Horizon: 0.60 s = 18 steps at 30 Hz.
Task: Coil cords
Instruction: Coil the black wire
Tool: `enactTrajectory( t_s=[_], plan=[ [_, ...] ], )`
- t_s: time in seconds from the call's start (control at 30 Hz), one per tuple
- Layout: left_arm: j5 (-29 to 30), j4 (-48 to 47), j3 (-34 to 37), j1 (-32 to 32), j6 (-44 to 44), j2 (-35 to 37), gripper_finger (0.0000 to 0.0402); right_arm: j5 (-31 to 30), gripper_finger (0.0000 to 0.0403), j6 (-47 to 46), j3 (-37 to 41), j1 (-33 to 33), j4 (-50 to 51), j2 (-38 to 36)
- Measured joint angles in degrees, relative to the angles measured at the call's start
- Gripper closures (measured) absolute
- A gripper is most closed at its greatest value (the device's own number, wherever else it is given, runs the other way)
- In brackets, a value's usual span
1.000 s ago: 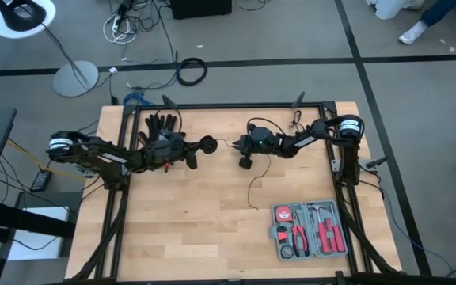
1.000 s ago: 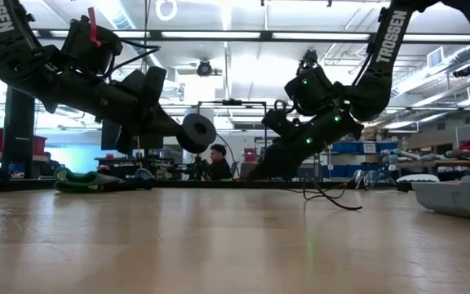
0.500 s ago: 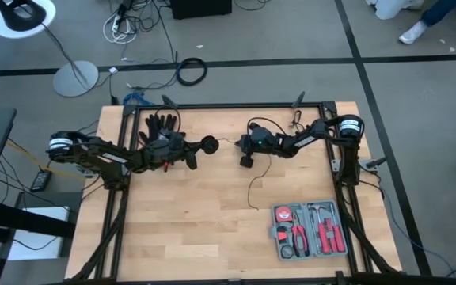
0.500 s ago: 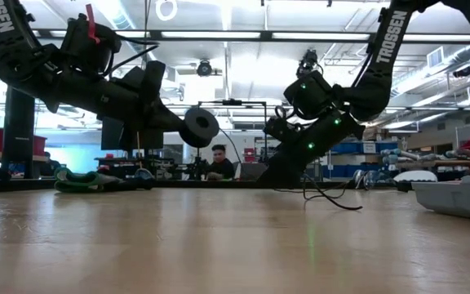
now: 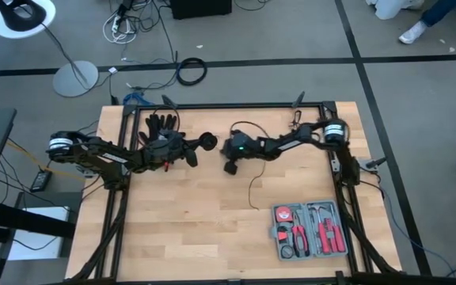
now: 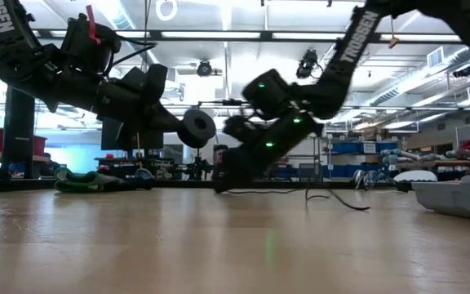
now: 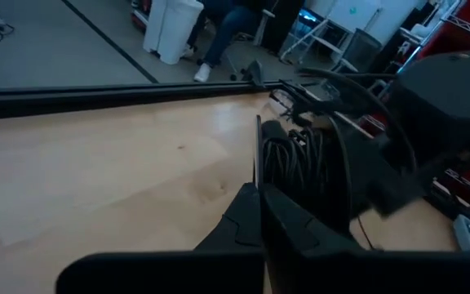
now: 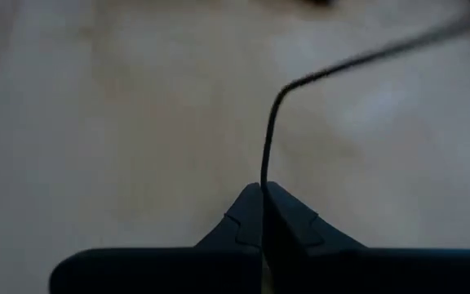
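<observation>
Lying open near the table's front right corner, a grey plastic tool case (image 5: 309, 230) holds red-handled pliers and other small hand tools in its moulded slots; in the low view only its pale side (image 6: 457, 198) shows at the right edge. A pair of black fabric gloves (image 5: 161, 123) lies at the back of the light wooden table (image 5: 188, 229), just behind the left arm.

The left gripper (image 5: 195, 150) hangs above the back middle of the table, its fingers pressed together on the small round black disc (image 5: 207, 142), which is wound with turns of cord (image 7: 300, 163) and held clear of the wood (image 6: 196, 128). The right gripper (image 5: 229, 150) sits just beside that disc, low over the table (image 6: 227, 175), its fingers closed on the long thin black wire (image 8: 269, 131), which rises from between the fingertips in the right wrist view. From there a loose length of wire (image 5: 252, 190) trails over the wood toward the tool case, ending just short of it; in the low view it lies slack on the surface (image 6: 333, 198).

Beyond the table, a coiled dark cable (image 5: 191, 71) and a round grey lamp base (image 5: 75, 78) rest on the floor.
</observation>
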<state>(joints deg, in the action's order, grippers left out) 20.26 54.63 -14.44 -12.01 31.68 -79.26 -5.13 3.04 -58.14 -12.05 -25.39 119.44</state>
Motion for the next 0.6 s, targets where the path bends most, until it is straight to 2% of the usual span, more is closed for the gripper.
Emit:
enactTrajectory(
  t_s=[0.13, 0.3, 0.6],
  plan=[
    [1.59, -0.7, -0.02, 0.01, -0.13, 0.0, 0.0401, 2.48, 0.0401, 0.01, -8.14, 1.17, 3.17, 3.61],
    [5.06, -3.18, -0.02, 0.0, -1.7, -0.02, 0.0401, 9.93, 0.0402, 0.47, -13.84, 1.97, 4.99, 3.32],
    [6.08, -7.17, -0.03, 0.0, -2.97, 0.0, 0.0401, 11.09, 0.0403, 1.62, -20.16, 2.42, 12.23, 3.29]
  ],
)
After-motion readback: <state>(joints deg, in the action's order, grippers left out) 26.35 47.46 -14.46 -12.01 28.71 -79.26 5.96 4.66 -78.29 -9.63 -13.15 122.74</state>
